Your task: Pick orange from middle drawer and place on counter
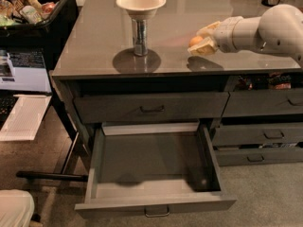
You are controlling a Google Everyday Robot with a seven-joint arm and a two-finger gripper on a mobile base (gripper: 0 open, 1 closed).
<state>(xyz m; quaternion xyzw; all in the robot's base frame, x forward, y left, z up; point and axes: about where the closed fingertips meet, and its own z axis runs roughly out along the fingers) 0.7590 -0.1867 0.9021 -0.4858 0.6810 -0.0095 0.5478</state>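
Note:
The orange (195, 41) is a small round fruit between the pale fingers of my gripper (202, 40), which is opening around it a little above the counter (104, 37), right of centre near the front edge. The white arm reaches in from the right. A shadow lies on the counter just below the fruit. The middle drawer (154, 164) is pulled wide open below the counter; its grey box interior holds nothing.
A cream bowl on a metal stand (140, 18) stands on the counter left of the gripper. A shut shallower drawer (151, 107) sits above the open one. More drawers (265, 136) are at right. A black bin of snacks (28, 8) is at left.

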